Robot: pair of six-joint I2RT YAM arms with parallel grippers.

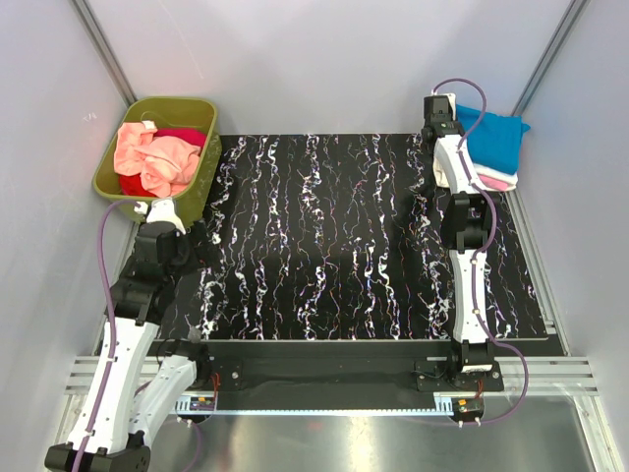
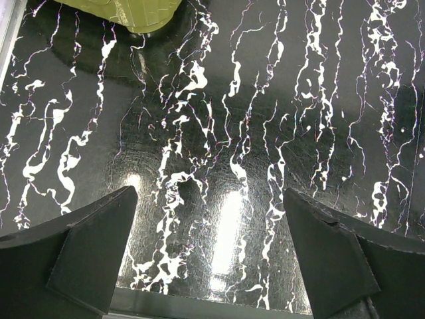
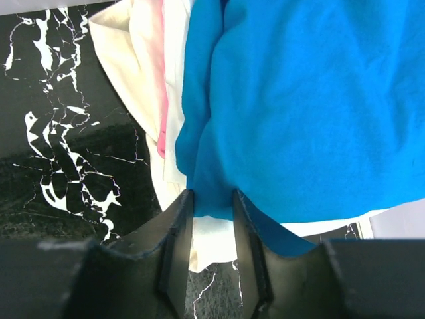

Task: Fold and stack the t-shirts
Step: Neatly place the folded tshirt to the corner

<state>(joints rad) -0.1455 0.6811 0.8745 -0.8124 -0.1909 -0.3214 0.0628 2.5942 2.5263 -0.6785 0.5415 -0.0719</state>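
Progress about midway, judging by the layout: blue t-shirt (image 3: 312,100) lying on top of cream-white t-shirt (image 3: 143,60) and pink t-shirt (image 3: 161,100), stacked at far right corner of mat (image 1: 324,246). Left to do: salmon-peach t-shirt (image 1: 152,157) and red t-shirt (image 1: 182,136), crumpled in tub (image 1: 175,101) at far left. Right gripper (image 3: 212,199) pinching near edge of blue t-shirt, cloth between narrowed jaws. Left gripper (image 2: 209,199) spread wide, empty, over bare mat just near of tub. Stack apparently reaching past far right mat edge, close to wall. Middle of mat free for folding.
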